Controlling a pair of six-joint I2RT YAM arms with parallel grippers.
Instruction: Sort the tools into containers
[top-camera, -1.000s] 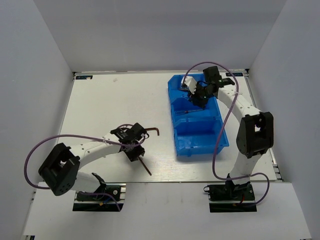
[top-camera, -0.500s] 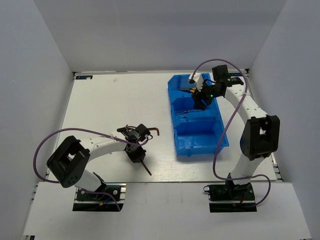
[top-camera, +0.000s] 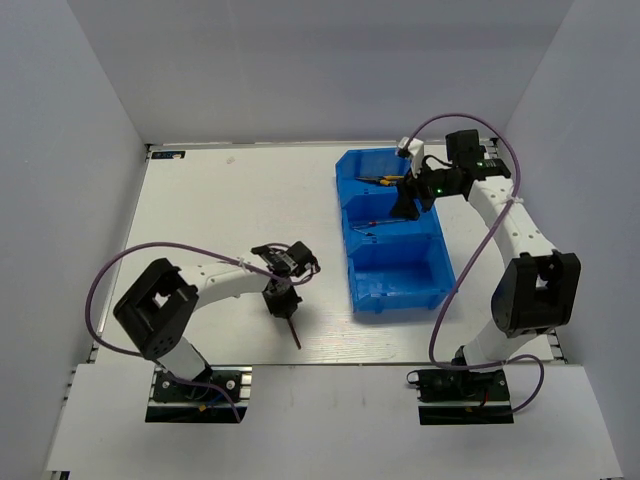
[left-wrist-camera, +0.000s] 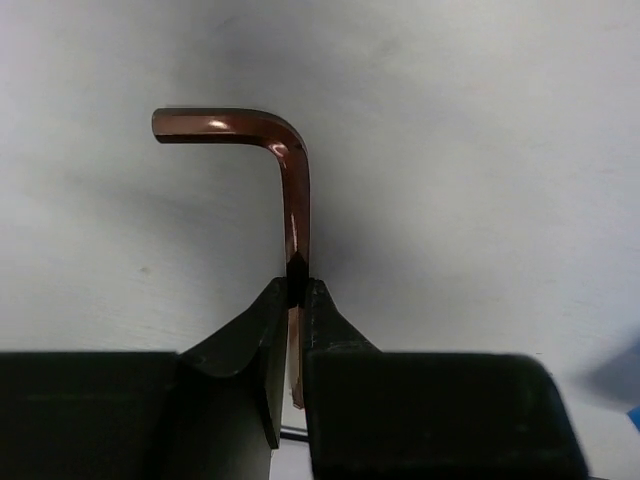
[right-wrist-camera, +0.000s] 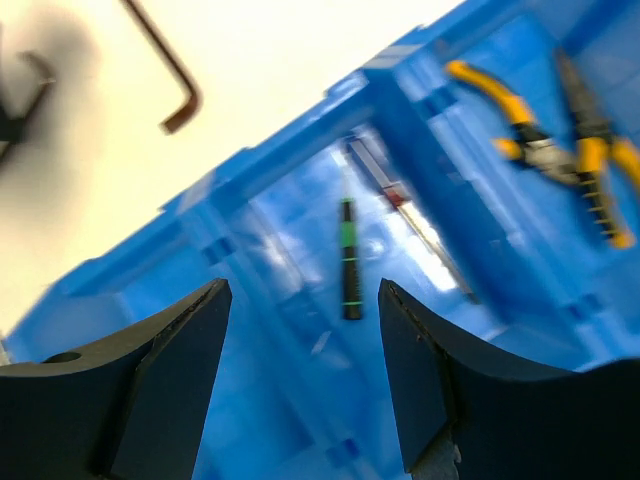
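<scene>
My left gripper (left-wrist-camera: 297, 288) is shut on the long leg of a dark brown L-shaped hex key (left-wrist-camera: 293, 190), low over the white table. In the top view this gripper (top-camera: 283, 310) points toward the near edge, with the key (top-camera: 293, 335) sticking out beyond it. A second hex key (top-camera: 313, 264) lies by the left wrist. My right gripper (right-wrist-camera: 302, 290) is open and empty above the blue bins (right-wrist-camera: 420, 130). Two yellow-handled pliers (right-wrist-camera: 560, 150) lie in the far compartment. A dark screwdriver (right-wrist-camera: 347, 260) and a blue-red one (right-wrist-camera: 400, 205) lie in the middle compartment.
The blue bins (top-camera: 400, 275) stand right of centre, and the near compartment holds no tool. A hex key (right-wrist-camera: 165, 75) shows on the table beyond the bins in the right wrist view. Grey walls enclose the table on three sides.
My left arm has swung its wrist to the right over the hex key near the front edge. My right arm has moved up and to the right, its gripper still over the bins.
</scene>
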